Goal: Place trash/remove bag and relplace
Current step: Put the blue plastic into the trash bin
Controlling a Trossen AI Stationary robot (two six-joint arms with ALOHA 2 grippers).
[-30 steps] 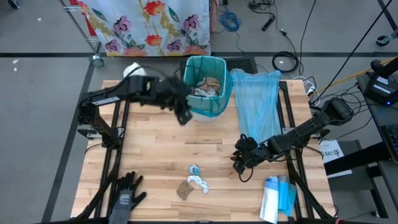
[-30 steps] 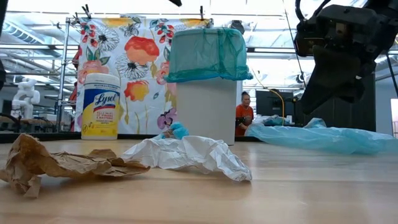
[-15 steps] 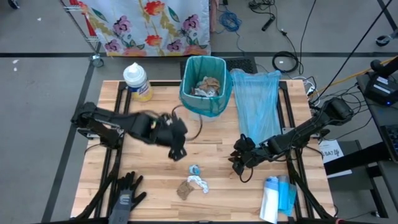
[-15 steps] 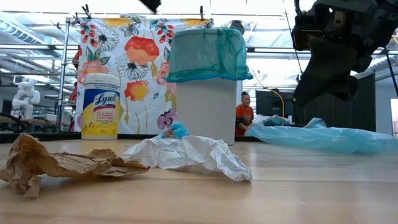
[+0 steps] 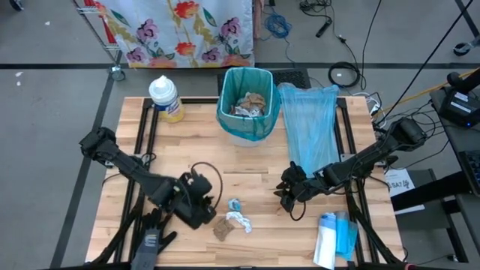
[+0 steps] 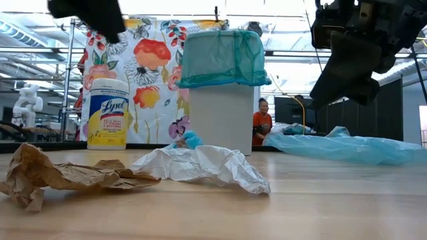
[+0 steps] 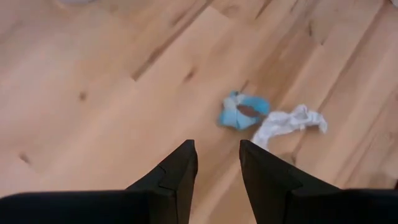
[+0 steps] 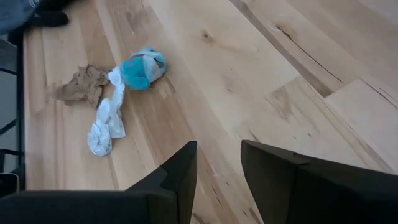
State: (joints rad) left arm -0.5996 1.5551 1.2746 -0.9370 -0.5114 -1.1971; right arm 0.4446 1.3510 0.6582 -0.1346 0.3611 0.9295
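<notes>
Three scraps of trash lie near the table's near edge: a light blue wad [image 5: 235, 204], a white tissue [image 5: 242, 220] and a brown paper wad [image 5: 221, 228]. My left gripper [image 5: 202, 208] hovers just left of them, open and empty; its wrist view shows the blue wad [image 7: 242, 112] and the tissue [image 7: 290, 121] ahead of the fingers. My right gripper [image 5: 286, 193] waits to their right, open and empty. The white bin, lined with a teal bag [image 5: 247, 105], stands at the far edge with scraps inside. A spare blue bag [image 5: 310, 127] lies flat beside it.
A Lysol wipes tub [image 5: 166, 97] stands at the far left. A black glove [image 5: 151, 235] lies at the near left edge. A white and blue pack [image 5: 334, 238] lies at the near right. A person [image 6: 261, 121] sits in the room beyond.
My left arm has swung from the bin's left side toward the table's near edge and come down beside the three scraps. The scraps, the bin and the spare bag have stayed where they were.
</notes>
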